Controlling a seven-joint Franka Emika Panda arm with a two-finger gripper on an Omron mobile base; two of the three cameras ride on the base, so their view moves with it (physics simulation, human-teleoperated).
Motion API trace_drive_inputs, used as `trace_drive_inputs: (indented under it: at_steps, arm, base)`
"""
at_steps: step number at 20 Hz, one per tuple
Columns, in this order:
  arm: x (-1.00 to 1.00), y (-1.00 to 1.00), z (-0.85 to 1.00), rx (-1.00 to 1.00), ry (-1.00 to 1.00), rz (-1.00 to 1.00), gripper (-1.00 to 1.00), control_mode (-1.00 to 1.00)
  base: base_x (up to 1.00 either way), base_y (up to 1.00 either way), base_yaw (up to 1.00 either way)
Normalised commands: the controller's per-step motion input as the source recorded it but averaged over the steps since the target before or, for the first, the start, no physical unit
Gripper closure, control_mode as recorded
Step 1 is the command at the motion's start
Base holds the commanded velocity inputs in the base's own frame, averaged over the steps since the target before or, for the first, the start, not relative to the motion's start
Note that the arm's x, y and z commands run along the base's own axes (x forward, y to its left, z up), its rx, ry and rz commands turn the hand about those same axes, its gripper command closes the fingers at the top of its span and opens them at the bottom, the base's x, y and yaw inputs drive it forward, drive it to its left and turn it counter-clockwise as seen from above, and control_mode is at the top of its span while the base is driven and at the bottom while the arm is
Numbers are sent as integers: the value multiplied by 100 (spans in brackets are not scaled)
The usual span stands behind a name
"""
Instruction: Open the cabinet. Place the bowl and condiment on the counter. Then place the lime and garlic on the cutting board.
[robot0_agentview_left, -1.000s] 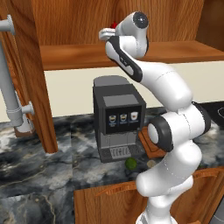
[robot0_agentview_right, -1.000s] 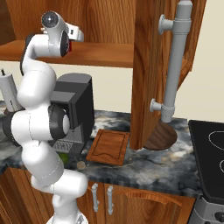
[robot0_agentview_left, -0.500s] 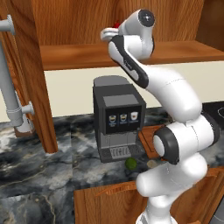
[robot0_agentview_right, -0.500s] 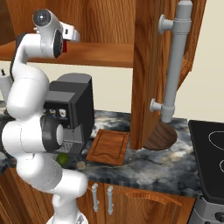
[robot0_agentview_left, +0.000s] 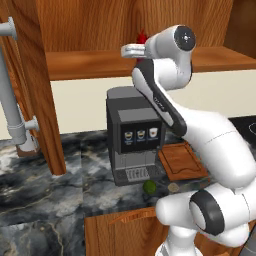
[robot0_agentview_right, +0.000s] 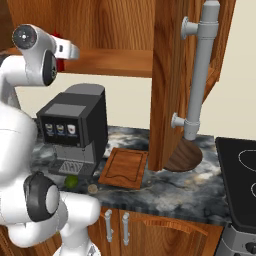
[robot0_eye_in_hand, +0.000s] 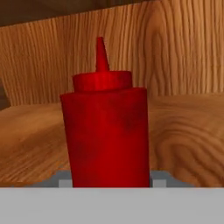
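lime (robot0_agentview_left: 149, 186): you've got it nearest you, on the counter (robot0_agentview_left: 40, 200) right at the coffee machine's drip tray, just left of the garlic.
garlic (robot0_agentview_left: 173, 187): pale lump on the counter beside the lime, just off the near corner of the cutting board, not on it.
cutting board (robot0_agentview_right: 124, 167): flat on the counter, right of the coffee machine, bare on top.
coffee machine (robot0_agentview_left: 134, 135): dark box on the counter under the cabinet shelf, between you and the wall.
bowl (robot0_agentview_right: 183, 155): on the counter behind the open cabinet door, under its bar handle, partly hidden by the door edge.
cabinet (robot0_agentview_right: 170, 60): doors swung open toward you, grey bar handles face out, shelf exposed.
condiment (robot0_eye_in_hand: 105, 131): red squeeze bottle held upright in the gripper, off the cabinet shelf, pointed tip up; you see it dead centre and very close in the hand view. From the base views only a sliver of red shows past the wrist.
gripper (robot0_eye_in_hand: 111, 180): up at shelf height, at the foot of the bottle; a grey finger (robot0_eye_in_hand: 159, 179) pokes out on each side of it. The pads actually press on the bottle, so call it held.
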Motion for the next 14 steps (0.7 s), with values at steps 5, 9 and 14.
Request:
trace_drive_inputs:
  at_steps: [5, 9, 14]
  arm:
    - [-100, -16, -17, 0, -9, 3, 100, -100]
    - [-100, -28, -16, 0, -8, 4, 100, -100]
    - [-100, -49, -31, 0, -5, 6, 100, -100]
  base:
    - [0, 0, 0]
    - [0, 0, 0]
    - [0, 0, 0]
